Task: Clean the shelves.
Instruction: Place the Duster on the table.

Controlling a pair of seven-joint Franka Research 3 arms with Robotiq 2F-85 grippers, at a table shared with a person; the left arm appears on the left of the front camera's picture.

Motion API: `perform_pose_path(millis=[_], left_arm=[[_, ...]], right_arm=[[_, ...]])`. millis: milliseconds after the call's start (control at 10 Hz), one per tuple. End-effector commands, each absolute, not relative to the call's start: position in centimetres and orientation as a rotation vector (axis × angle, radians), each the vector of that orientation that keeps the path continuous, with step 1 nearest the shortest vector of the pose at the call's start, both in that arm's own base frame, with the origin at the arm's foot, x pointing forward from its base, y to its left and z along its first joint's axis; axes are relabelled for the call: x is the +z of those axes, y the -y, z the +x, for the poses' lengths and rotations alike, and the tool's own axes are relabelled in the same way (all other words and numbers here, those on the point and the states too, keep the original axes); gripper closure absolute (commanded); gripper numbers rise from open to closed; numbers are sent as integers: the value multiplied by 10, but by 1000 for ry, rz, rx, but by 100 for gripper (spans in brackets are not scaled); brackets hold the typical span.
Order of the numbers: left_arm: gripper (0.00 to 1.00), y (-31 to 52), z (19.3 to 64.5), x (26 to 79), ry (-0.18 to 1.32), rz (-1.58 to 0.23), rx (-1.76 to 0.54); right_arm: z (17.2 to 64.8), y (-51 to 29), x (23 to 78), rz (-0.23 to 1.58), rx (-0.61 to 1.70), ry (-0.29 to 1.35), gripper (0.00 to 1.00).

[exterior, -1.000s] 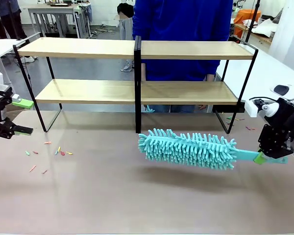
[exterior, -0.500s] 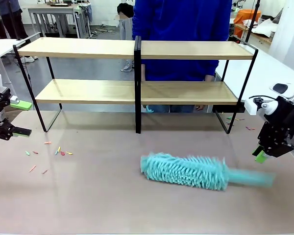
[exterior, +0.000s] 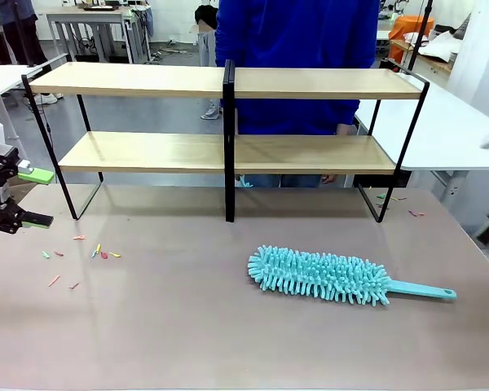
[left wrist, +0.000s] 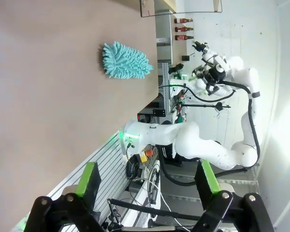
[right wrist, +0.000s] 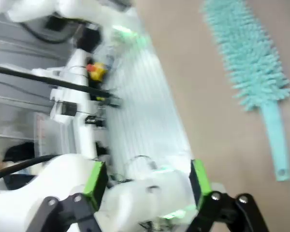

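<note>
Right fingers (right wrist: 95, 180) off dropped duster (exterior: 322, 274)

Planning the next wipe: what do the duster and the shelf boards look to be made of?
Duster: soft teal chenille-like fingers, probably microfibre, on a smooth matte handle that looks like plastic. Shelves: boards of light wood or wood-look laminate, faint grain and satin sheen; thin black frame, likely painted metal.

The duster (exterior: 326, 277) is no longer held in the air by the right claw (right wrist: 145, 186); it now lies flat on the bench (exterior: 187, 326), toward the right edge, handle pointing right. The right claw's jaws stand apart with nothing between them, and that arm has pulled away from the duster, off past the bench's right edge.
</note>
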State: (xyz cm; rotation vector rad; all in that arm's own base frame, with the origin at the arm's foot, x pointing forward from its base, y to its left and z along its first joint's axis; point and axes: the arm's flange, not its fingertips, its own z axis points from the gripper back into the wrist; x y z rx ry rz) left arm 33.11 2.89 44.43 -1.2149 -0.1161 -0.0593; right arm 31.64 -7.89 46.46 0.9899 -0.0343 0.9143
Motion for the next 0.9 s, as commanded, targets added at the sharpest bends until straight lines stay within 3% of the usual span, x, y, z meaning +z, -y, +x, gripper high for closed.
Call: perform_pose_path(millis=[0,200,400,600,700,800], left_arm=[[0,-30,331,445,131,-1229,-83],[0,-30,331,445,131,-1229,-83],[0,-30,331,445,131,-1229,-83],[0,-30,331,445,131,-1229,-83],[0,-30,331,445,131,-1229,-83],[0,-30,331,445,131,-1229,-83]], right_arm=[[315,81,434,1621,377,-142,0],[313,68,407,1870,122,-81,0],[305,39,380,1632,-81,-55,0],[302,43,377,1645,-353,162,0],[299,47,388,1619,-350,219,0],[321,67,354,1600,-27,-34,0]])
